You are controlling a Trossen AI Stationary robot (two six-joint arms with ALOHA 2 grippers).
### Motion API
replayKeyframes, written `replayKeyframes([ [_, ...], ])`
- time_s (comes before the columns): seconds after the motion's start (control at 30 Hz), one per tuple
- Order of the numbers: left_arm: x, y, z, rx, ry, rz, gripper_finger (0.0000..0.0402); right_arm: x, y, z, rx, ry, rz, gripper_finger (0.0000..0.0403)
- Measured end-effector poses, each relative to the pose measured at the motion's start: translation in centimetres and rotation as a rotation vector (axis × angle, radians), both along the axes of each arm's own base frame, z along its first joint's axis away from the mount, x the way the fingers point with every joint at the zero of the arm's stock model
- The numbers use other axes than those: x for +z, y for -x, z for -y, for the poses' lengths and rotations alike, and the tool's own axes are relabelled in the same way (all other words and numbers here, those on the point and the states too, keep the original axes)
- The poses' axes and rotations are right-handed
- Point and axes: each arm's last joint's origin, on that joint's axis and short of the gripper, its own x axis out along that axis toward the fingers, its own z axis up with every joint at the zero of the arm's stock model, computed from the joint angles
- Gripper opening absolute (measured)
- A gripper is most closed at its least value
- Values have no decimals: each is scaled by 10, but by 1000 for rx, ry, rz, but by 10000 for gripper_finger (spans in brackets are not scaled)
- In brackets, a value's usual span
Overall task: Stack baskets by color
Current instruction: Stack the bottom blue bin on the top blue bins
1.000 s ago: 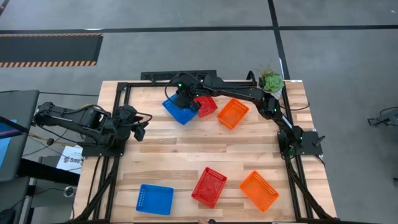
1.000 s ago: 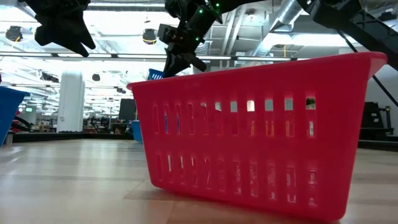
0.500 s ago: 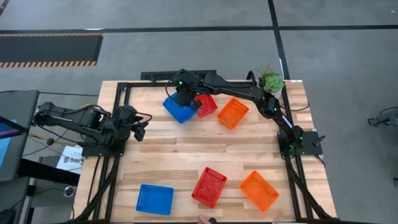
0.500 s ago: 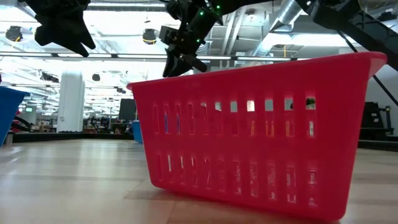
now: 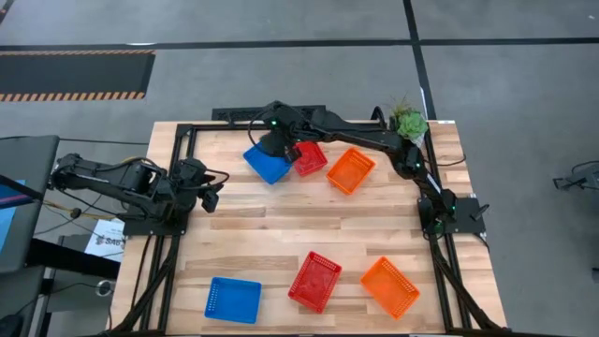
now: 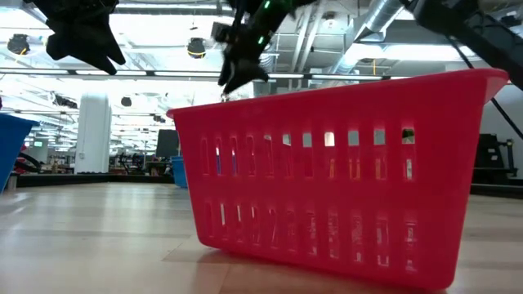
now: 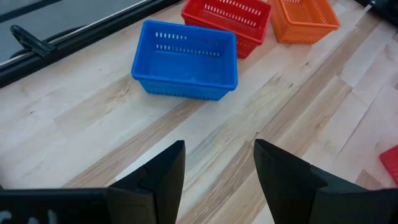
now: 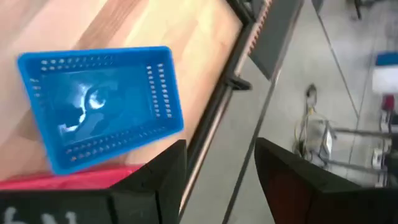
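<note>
Right gripper [image 5: 274,142] hung with fingers apart above the far blue basket [image 5: 268,163], holding nothing.

We judged the baskets light, stiff and slick, best pinched by a rim wall; left gripper [image 7: 219,163] waited parted at the left edge, other baskets near.

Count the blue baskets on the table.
2 visible: one blue basket at the far edge, below the right gripper, another at the near-left corner. Stacked ones may be hidden.

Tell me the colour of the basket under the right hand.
Blue: the basket shows best in the right wrist view, below the open right hand.
</note>
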Motion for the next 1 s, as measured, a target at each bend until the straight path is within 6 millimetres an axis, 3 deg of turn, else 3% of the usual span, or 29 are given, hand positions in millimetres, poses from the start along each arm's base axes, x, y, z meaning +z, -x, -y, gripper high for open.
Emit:
replayKeyframes([
  [0.2, 0, 0, 0, -13, -4, -7, 180, 67, 48, -27, -164, -174, 146, 213],
  [0.4, -1, 0, 2, -82, 41, -31, 180, 106, 109, -51, -393, -421, 151, 207],
  [0.6, -4, -3, 12, -295, 247, -88, 180, 116, 152, -87, -547, -690, 11, 203],
  [0.73, -8, -14, 30, -488, 335, -106, 180, 119, 159, -121, -503, -753, -11, 202],
  [1.0, -35, -44, 94, -751, 329, -209, 180, 116, 160, -192, -341, -768, -81, 202],
])
